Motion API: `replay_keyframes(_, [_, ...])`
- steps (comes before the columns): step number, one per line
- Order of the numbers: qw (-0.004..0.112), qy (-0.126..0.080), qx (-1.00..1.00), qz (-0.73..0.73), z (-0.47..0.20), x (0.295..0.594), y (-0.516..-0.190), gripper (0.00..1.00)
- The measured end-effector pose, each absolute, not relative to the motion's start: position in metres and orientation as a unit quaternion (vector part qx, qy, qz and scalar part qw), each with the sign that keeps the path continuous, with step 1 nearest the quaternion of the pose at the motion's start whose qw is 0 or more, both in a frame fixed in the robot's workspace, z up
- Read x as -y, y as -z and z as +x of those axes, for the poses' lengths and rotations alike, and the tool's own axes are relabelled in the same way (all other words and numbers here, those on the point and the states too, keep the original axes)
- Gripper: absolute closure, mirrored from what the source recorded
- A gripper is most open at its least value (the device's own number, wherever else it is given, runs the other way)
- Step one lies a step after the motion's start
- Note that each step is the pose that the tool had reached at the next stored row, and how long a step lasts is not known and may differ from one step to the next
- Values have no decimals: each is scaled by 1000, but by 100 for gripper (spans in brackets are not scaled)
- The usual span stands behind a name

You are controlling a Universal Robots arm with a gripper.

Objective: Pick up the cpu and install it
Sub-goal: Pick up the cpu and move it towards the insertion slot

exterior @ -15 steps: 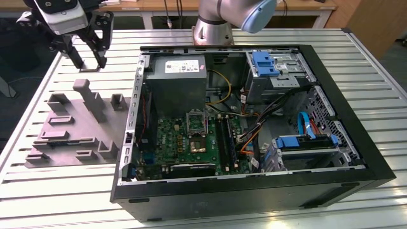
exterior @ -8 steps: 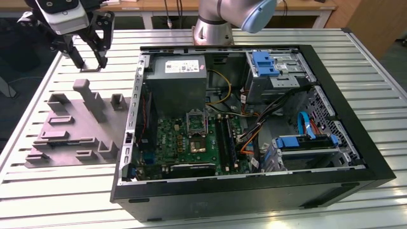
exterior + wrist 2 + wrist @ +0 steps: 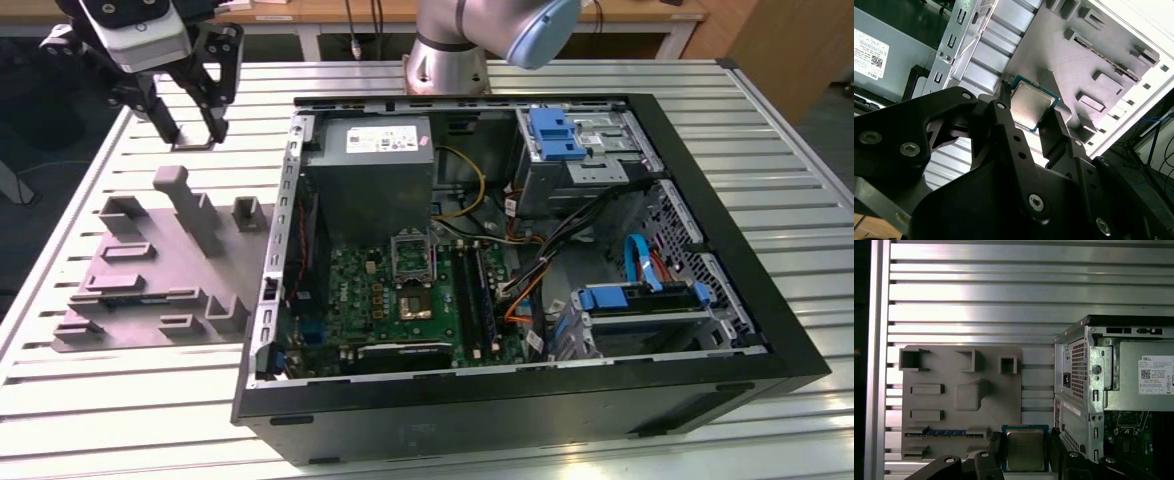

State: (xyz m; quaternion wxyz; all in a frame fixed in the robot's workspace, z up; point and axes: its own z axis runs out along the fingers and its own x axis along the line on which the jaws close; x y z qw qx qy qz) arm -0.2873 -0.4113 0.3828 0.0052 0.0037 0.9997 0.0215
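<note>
The cpu (image 3: 1031,105) is a small silvery-beige square chip with a darker rim, and my gripper (image 3: 1029,107) is shut on its two opposite edges. In the first wrist view the cpu (image 3: 1025,449) sits level between the black fingers (image 3: 996,442). In the exterior view my gripper (image 3: 191,135) hangs above the slatted table at the far left, beyond the grey fixture plate (image 3: 147,280). A thin sliver of the cpu (image 3: 192,146) shows at its fingertips. The metal-framed socket (image 3: 411,255) lies on the green motherboard inside the open computer case (image 3: 534,380), off to the exterior view's right of my gripper.
The grey fixture plate (image 3: 954,400) carries raised blocks and a blue memory stick (image 3: 946,432) in one slot. The case's near wall (image 3: 1079,385) and power supply (image 3: 380,150) stand close by. Cables, drive cages and blue clips fill the case's right half. The arm's base (image 3: 447,60) stands behind the case.
</note>
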Motion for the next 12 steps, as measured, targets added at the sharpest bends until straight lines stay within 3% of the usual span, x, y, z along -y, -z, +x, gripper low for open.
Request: replay_keyframes(12, [5,-21,-1000,4,-284,411,-383,53])
